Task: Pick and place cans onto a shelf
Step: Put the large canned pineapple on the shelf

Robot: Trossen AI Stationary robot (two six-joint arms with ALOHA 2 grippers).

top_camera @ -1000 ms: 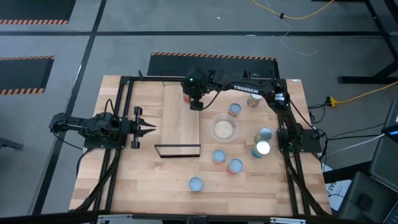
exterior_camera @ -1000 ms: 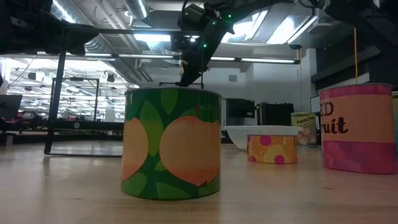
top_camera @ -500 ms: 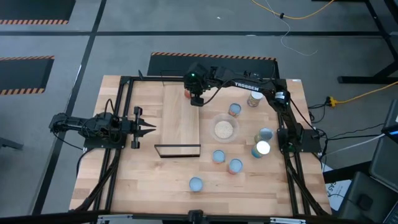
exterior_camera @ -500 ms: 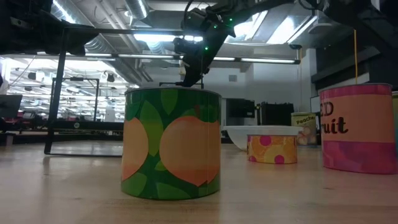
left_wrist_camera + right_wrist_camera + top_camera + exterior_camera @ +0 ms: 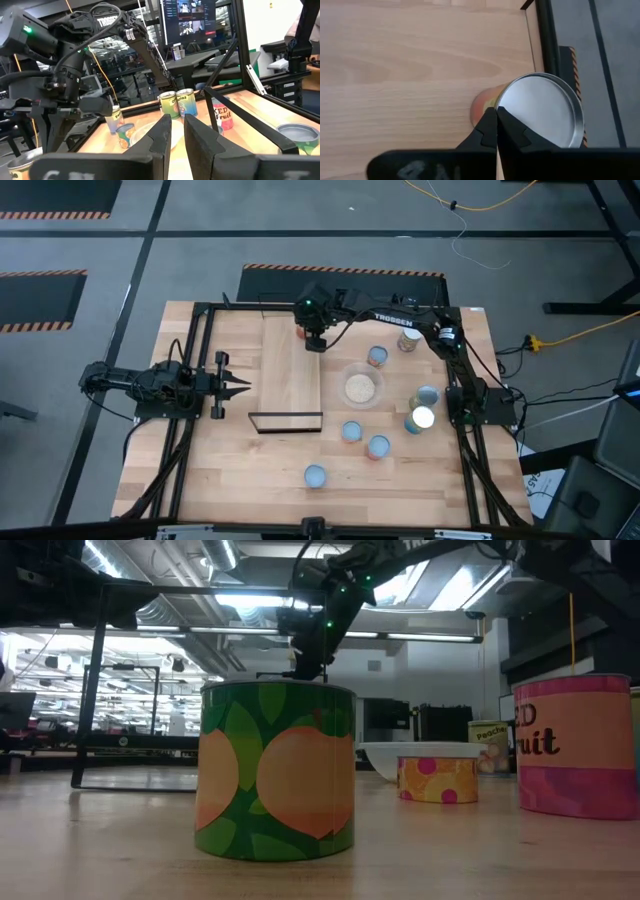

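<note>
Right claw (image 5: 496, 125) now shifted above can (image 5: 540, 112).

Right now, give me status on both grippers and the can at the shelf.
Right gripper shut, empty, above can standing on shelf far end. Left gripper waiting beside shelf. Nothing in the way.

My own arm hides most of the can (image 5: 303, 332) from above, and my fingers (image 5: 496, 131) cover its near rim.
</note>
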